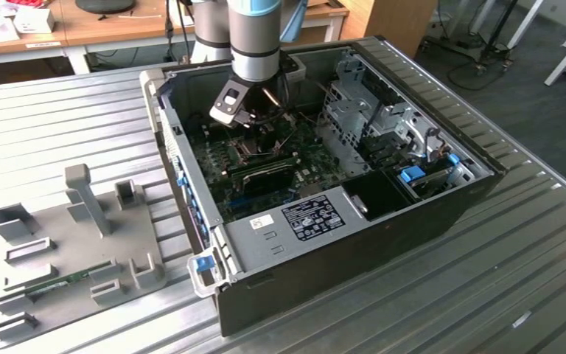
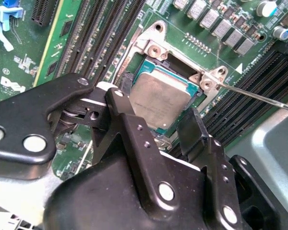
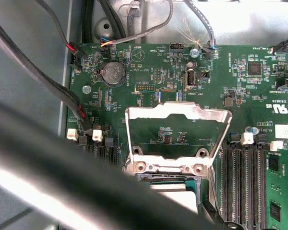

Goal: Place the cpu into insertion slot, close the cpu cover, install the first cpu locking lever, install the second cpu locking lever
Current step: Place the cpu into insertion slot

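Ribbed, silvery metal tabletop (image 1: 57, 125). In its middle, an open black computer case (image 1: 382, 280) on its side, green motherboard (image 3: 134, 72) facing up. Toward the tabletop's edge on the exterior view's left, a grey fixture (image 1: 77, 251) of upright posts and brackets, with a green memory stick (image 1: 62, 284) lying in it. Beyond the tabletop, wooden desks (image 1: 116, 26) and dark floor (image 1: 519, 81) (cables trailing over it).

Robot arm (image 1: 256, 37) reaching straight down into the case, at its end nearer the desks. Black hand (image 2: 153, 106) low over the insertion slot (image 2: 153, 48), straddling the cpu (image 2: 161, 88). Cannot tell whether gripping the cpu or loose around it. Cpu square within the slot's silvery rim, grey lid up, green edge showing; seated or just above, hard to say.

Cpu cover (image 3: 177, 109) standing open, tilted up from its hinge at the slot's edge, green board visible through its window. Thin locking lever (image 2: 259, 97) slanting away from the slot's corner, above the black memory slots (image 3: 242, 177). Round coin battery (image 3: 114, 73) farther along the board, past the cover (grey cables (image 3: 149, 28) looping near the board's edge there).
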You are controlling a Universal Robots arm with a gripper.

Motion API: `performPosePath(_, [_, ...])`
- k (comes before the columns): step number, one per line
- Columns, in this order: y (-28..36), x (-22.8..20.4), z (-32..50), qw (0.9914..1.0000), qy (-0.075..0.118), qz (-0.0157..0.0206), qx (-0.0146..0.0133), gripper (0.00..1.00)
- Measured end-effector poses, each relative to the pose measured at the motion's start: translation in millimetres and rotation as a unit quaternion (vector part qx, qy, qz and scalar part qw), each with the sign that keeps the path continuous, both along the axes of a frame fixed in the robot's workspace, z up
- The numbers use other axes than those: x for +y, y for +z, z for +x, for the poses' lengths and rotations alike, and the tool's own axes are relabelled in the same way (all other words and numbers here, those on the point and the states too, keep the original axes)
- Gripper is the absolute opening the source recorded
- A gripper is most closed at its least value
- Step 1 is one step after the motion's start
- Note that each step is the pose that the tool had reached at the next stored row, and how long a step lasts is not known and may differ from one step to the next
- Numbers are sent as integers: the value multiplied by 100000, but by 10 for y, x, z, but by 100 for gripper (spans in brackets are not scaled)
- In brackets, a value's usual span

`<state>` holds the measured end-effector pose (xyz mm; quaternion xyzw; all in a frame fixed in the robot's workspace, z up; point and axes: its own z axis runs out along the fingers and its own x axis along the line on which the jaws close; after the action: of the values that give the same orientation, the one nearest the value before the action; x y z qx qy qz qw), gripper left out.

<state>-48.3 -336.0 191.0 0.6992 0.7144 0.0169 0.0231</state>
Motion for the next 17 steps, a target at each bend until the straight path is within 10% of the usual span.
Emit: performPosePath(17, [-2, 0, 0, 100000, 0, -6, 3, 58])
